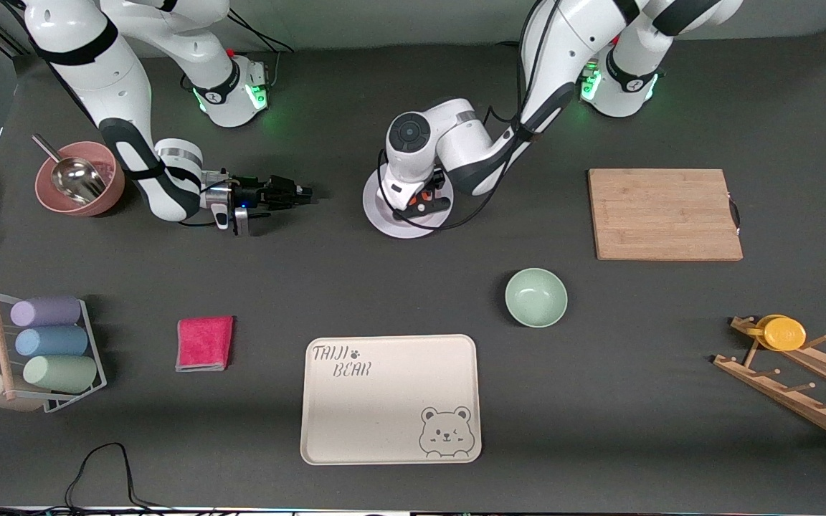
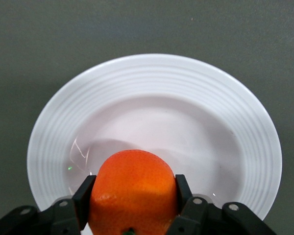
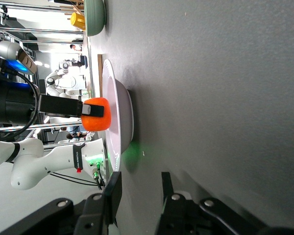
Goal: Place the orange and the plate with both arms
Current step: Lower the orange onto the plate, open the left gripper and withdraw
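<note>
The left gripper [image 2: 132, 208] is pinching the orange [image 2: 132, 188] between its fingers, hanging just above the plate [image 2: 152, 88], whose bowl is lying directly beneath it; the right gripper [image 1: 291, 193] is waiting low beside the plate toward the right arm's end of the table, its fingers [image 3: 112, 193] standing partly spread and gripping nothing; the orange is looking light, slightly yielding and rollable, so a gentle hold across its middle is suiting it; the plate is appearing stiff, smooth and breakable, and I am judging its wide rim the place to grasp.
</note>
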`<action>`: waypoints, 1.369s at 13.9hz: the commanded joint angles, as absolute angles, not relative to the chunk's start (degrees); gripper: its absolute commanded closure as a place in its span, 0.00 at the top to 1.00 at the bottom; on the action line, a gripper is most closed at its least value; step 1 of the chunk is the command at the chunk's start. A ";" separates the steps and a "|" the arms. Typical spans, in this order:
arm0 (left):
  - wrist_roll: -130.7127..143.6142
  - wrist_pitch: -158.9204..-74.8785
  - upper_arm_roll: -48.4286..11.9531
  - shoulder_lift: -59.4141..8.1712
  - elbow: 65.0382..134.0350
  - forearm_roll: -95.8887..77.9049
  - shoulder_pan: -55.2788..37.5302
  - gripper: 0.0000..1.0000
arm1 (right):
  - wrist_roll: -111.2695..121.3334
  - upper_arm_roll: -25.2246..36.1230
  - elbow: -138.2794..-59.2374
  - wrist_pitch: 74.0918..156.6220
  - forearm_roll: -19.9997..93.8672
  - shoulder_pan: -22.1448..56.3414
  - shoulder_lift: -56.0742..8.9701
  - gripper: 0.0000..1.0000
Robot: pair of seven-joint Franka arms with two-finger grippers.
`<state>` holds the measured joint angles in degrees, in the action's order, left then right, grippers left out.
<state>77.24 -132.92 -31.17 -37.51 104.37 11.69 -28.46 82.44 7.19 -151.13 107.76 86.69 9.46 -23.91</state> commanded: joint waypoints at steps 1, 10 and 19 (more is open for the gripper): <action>79.01 -133.24 -30.06 -37.88 103.18 12.66 -29.88 1.00 | 84.73 7.21 -150.47 107.23 88.51 9.93 -25.58 0.40; 66.67 -113.76 -29.62 -27.54 97.83 11.87 -21.12 0.98 | 84.73 6.77 -150.47 107.23 89.81 10.11 -25.66 0.40; 31.78 -98.18 -29.53 -12.67 96.24 9.32 6.46 1.00 | 85.60 4.04 -149.33 107.40 109.32 22.75 -26.28 0.40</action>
<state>40.60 -99.27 -28.98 -14.80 95.15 10.32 -0.05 83.72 4.36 -150.48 107.65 105.16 20.34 -25.03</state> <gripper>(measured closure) 0.000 0.604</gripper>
